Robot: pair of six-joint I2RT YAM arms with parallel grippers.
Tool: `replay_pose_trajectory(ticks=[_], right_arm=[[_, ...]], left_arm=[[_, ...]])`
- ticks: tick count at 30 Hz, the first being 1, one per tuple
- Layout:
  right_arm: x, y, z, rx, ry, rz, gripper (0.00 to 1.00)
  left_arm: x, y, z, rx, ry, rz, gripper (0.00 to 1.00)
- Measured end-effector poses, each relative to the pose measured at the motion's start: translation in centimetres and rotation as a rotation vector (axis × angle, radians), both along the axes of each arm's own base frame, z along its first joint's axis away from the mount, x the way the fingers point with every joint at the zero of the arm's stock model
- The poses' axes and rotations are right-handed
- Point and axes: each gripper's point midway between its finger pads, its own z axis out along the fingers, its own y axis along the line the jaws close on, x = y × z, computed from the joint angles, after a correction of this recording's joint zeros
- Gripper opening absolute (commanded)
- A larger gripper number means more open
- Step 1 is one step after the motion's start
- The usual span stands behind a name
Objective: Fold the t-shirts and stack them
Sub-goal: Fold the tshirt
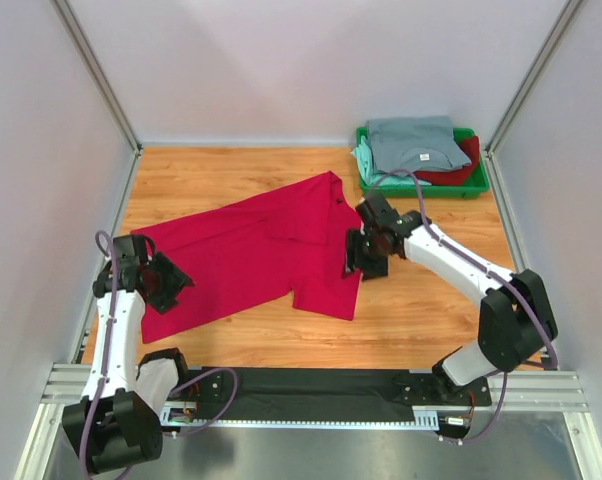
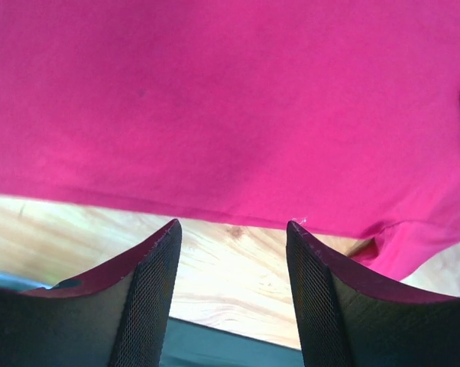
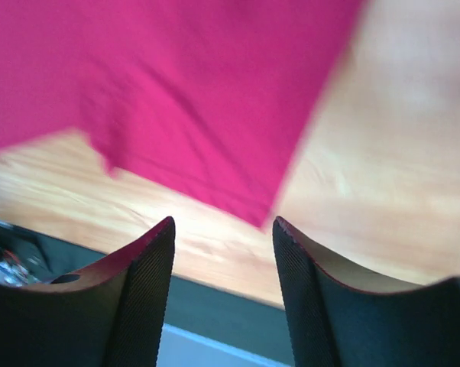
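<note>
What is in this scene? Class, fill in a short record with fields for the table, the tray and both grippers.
Table: wooden, crimson t-shirt spread across it
Tray: green, far right corner, holds grey-blue t-shirt atop mint-green t-shirt and darker red t-shirt
Left gripper: open, at the crimson t-shirt's hem
Right gripper: open, by its right edge

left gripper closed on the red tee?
No: the left wrist view shows the left gripper open, only table wood in its gap, the red tee beyond the tips.
</note>
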Motion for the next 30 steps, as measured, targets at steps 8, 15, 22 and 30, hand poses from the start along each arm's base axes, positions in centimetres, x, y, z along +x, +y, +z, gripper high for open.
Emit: replay_pose_trajectory(ticks=[8,15,22,30], right_arm=[[-7.6,-3.3,-4.0,-0.001,0.204,-0.070,0.56],[-7.5,-2.9,-4.7,0.046,0.204,-0.126,0.57],[-1.9,-2.6,-3.9,-0.006,0.113,-0.109,0.56],[11.1,2.0,-0.2,-0.015,-0.137,-0.014,0.62]], left_arm=[[-2.9,2.6,-2.4,-0.022,0.162,0.318,0.51],[-5.4,4.0,-5.7,-0.117,0.277,0.524,0.49],[-1.0,4.2,-4.0,-0.078,0.164,0.305,0.61],[9.8,5.0,0.3,0.051,0.009,0.052,0.65]])
